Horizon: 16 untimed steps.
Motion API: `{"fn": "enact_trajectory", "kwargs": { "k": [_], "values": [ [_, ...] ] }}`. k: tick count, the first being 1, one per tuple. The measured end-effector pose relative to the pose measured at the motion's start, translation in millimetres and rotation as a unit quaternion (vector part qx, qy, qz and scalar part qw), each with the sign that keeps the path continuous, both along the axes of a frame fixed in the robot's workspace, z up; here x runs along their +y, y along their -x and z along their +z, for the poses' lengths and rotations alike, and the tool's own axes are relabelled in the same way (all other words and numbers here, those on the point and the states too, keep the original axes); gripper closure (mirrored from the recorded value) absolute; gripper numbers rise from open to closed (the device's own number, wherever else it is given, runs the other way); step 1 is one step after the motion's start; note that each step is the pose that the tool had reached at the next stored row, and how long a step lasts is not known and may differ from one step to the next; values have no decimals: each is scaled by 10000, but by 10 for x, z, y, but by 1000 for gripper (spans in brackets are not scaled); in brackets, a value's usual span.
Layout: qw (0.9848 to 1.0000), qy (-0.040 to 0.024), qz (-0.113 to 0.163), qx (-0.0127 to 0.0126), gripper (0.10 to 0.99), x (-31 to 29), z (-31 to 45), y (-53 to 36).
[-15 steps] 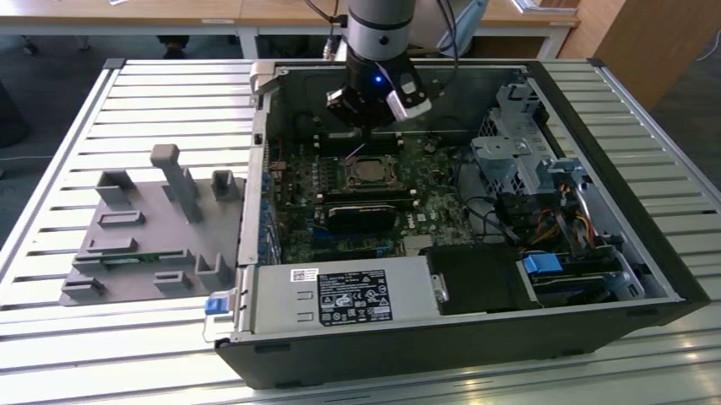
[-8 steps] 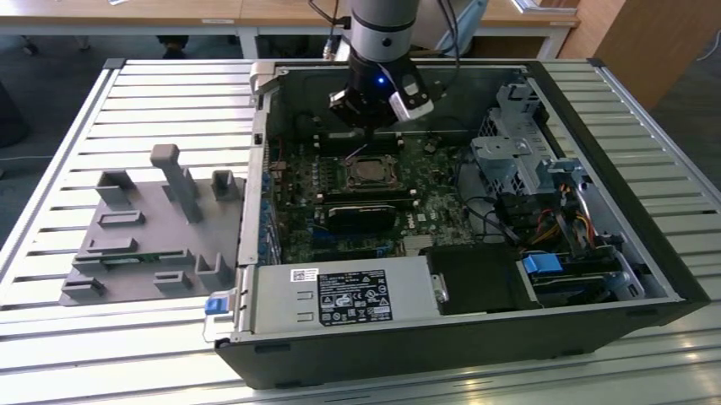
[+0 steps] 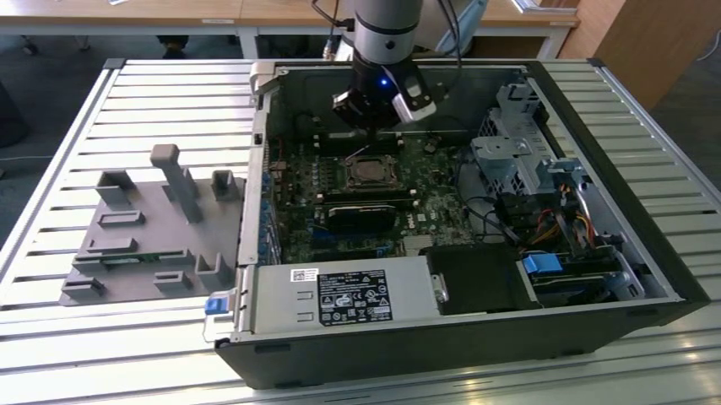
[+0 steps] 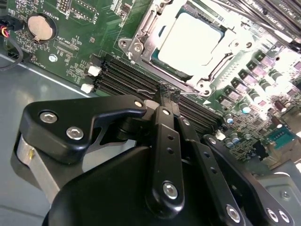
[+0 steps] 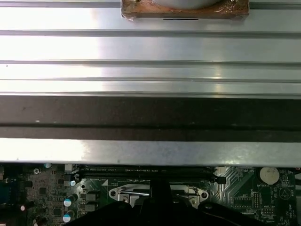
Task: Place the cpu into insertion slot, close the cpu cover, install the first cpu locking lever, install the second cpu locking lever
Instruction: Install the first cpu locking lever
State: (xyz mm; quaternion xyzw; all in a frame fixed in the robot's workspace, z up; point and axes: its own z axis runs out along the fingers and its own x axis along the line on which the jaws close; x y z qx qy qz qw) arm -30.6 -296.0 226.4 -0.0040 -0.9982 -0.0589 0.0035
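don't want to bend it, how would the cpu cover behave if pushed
The cpu cover looks like thin sheet metal, so probably light and easily bent. It lies flat around the cpu, so it would likely not tip.

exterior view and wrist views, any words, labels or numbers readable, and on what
None can be read.
Black label on the power supply: print too small to read.
White sticker beside it: too small to read.
White lettering on the motherboard around the coin cell, in both wrist views: blurred.
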Motion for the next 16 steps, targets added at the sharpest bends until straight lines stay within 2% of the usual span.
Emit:
{"fn": "enact_trajectory", "kwargs": {
  "k": [16],
  "values": [
    [10000, 0, 1, 0, 973, 14, -80, -82]
  ]
}}
